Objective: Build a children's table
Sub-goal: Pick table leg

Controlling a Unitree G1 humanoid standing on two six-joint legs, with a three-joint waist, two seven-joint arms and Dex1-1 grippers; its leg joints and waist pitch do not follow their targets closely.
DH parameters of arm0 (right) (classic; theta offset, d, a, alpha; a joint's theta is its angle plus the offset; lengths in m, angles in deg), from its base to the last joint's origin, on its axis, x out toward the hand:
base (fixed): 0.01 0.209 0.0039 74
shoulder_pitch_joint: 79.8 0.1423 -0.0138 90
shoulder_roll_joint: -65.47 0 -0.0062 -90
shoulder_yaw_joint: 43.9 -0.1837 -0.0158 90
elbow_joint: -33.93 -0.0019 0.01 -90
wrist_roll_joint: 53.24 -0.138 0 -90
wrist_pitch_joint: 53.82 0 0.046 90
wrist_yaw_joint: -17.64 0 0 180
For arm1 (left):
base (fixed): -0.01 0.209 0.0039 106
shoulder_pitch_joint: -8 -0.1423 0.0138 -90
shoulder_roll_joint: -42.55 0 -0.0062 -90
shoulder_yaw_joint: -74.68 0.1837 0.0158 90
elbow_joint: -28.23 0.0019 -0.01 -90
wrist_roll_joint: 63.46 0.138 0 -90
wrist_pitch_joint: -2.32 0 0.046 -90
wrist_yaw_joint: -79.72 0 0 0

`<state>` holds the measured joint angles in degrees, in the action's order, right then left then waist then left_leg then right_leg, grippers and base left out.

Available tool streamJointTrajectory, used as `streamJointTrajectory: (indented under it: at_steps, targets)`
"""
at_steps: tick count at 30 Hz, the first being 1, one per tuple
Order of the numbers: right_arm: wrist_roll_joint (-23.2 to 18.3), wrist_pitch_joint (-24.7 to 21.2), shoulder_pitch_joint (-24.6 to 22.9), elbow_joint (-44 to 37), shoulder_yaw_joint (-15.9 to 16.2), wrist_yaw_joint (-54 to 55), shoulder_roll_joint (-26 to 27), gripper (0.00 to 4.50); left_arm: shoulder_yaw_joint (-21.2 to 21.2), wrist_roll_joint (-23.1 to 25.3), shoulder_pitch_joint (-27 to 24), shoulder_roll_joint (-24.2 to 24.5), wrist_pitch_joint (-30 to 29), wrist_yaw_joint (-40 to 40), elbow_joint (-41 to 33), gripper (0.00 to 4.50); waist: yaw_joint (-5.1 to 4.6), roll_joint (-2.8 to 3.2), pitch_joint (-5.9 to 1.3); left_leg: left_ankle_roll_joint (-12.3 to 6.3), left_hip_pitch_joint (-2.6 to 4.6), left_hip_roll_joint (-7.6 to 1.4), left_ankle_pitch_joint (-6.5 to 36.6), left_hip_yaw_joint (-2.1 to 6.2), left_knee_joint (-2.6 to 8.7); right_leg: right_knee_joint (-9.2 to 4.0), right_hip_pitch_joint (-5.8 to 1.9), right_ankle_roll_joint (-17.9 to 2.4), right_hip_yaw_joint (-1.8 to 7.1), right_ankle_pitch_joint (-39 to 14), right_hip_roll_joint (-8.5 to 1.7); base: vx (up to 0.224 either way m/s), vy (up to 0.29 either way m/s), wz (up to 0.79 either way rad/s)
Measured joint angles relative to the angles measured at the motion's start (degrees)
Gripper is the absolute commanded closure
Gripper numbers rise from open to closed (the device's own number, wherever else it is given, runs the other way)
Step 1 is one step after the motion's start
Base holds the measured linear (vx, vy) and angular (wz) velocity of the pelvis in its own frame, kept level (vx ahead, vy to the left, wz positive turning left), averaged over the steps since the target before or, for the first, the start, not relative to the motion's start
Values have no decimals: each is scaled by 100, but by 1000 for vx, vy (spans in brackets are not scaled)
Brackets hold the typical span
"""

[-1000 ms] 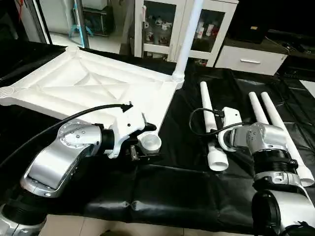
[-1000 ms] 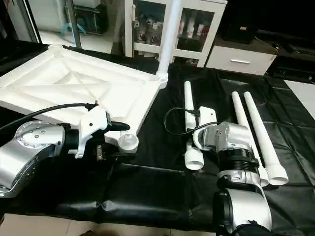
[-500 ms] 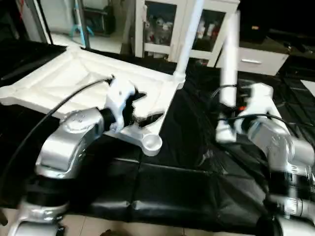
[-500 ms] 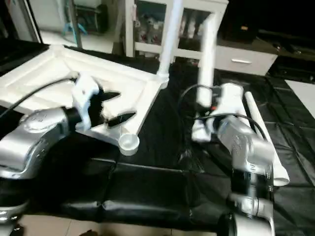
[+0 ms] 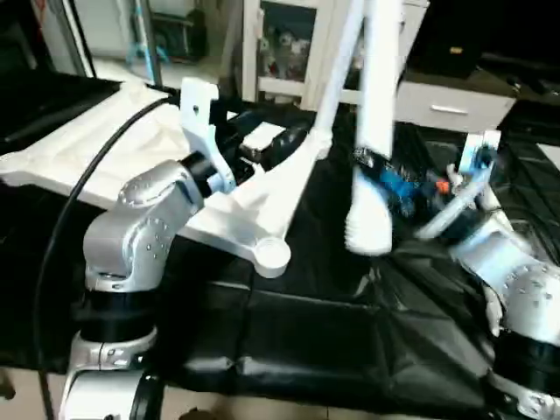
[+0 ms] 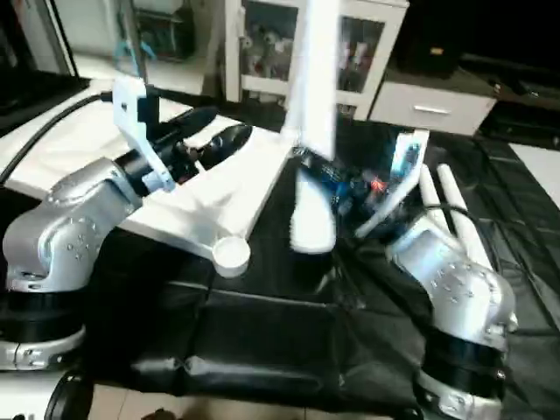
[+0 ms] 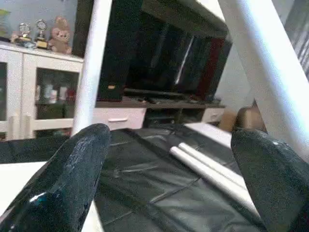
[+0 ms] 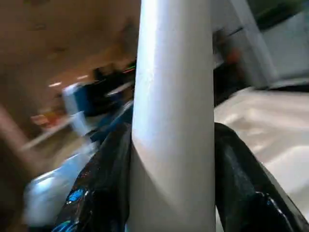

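Leg (image 5: 372,131) held near-upright above black mat, right gripper (image 8: 169,159) clamped near wide end. Left gripper (image 7: 169,159) spread wide beside leg (image 5: 262,188). Leg judged light, stiff, slippery; grip best kept near socket end.

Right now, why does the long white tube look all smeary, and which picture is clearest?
In the left eye view the long white tapered plastic leg is streaked with motion blur; in the right wrist view the background is smeared; in the left wrist view, the black rounded fingers are soft, the room sharpest.
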<state>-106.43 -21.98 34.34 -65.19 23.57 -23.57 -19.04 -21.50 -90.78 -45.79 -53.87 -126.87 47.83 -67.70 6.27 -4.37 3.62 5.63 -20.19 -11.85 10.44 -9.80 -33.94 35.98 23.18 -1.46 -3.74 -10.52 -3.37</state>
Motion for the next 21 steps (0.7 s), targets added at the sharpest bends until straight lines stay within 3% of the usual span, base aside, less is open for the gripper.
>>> streamJointTrajectory:
  at_steps: [9, 16, 21]
  targets:
    - [-246, -180, -15, -14, 326, -291, -232, 267, -195, -870, 258, -408, -548, 30, -204, 0, 51, -14, -4, 0, -8, 0, -1, 2, -2, -4, -1, 30, -4, -17, -2, 0, 0, 0]
    - [-92, -182, -285, -325, 1057, -584, -560, 267, -350, -1673, 282, -580, -1316, 12, -147, 0, 90, -16, -5, -5, -25, 0, 2, 6, -2, -19, 0, 35, -13, -18, -2, 0, 0, 0]
    - [-13, -146, -287, -364, 1189, -689, -705, 267, -410, -1916, 283, -550, -1461, 4, -72, 0, 139, -16, -6, -5, -25, 0, 3, 9, -3, -24, 0, 40, -13, -15, -2, 0, 0, 0]
